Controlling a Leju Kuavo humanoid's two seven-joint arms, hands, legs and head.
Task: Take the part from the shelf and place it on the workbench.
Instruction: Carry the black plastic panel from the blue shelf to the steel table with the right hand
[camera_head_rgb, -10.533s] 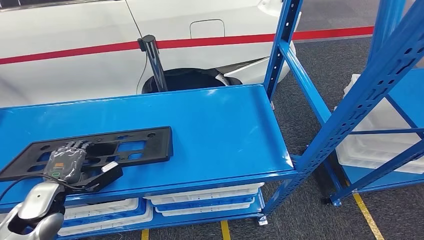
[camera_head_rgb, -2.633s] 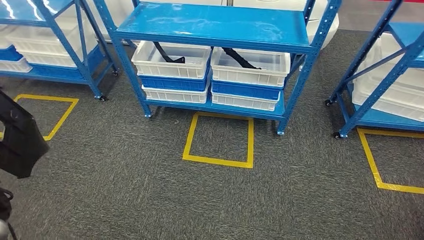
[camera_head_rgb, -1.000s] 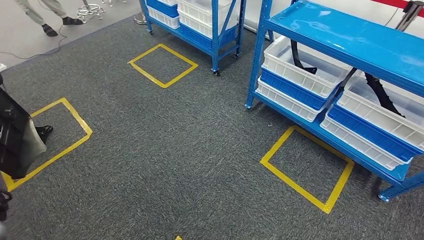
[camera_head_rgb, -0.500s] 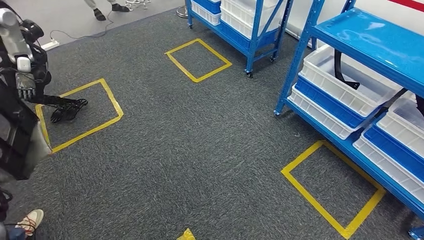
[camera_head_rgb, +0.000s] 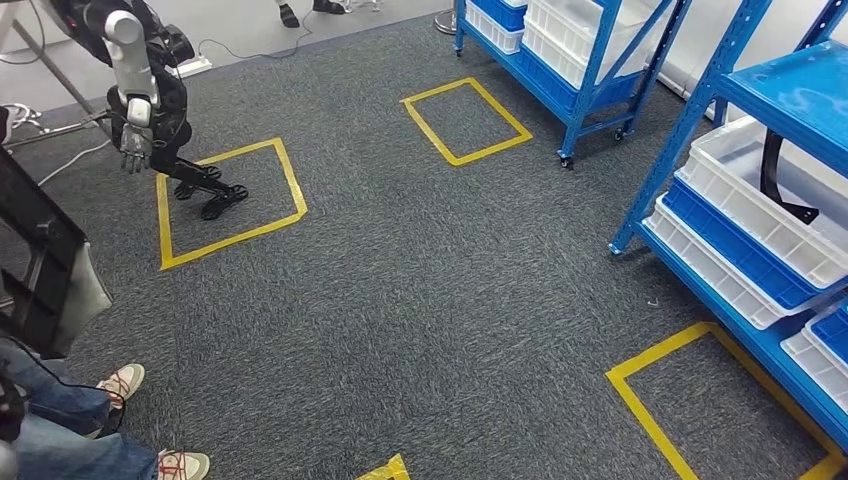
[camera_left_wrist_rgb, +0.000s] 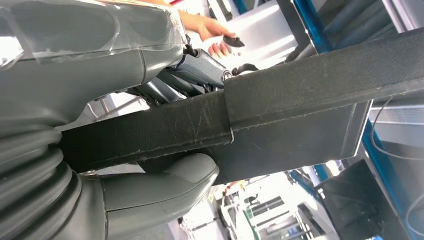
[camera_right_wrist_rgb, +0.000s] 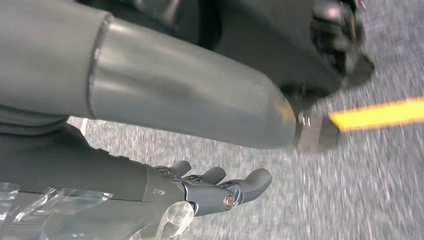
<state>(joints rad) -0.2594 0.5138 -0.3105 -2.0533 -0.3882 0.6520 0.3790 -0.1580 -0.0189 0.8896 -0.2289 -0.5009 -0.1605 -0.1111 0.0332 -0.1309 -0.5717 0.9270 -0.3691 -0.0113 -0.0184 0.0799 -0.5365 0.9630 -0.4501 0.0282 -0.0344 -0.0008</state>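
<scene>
The black plastic part (camera_head_rgb: 38, 262) hangs at the left edge of the head view, tilted, above the carpet. In the left wrist view my left hand (camera_left_wrist_rgb: 150, 185) grips this part (camera_left_wrist_rgb: 300, 95), with the thumb under its edge and the darker fingers (camera_left_wrist_rgb: 200, 67) over the top. My right hand (camera_right_wrist_rgb: 215, 192) hangs above the grey carpet with its fingers apart and nothing in them.
Another humanoid robot (camera_head_rgb: 140, 95) stands on a yellow floor square (camera_head_rgb: 228, 205) at the far left. A person's legs and shoes (camera_head_rgb: 120, 385) are close by at the lower left. Blue shelves (camera_head_rgb: 700, 120) with white bins (camera_head_rgb: 770, 205) line the right side.
The camera has turned to the left, so the shelves slid to the right. The other robot and a person's shoes came further into the picture. The part stays in my left hand.
</scene>
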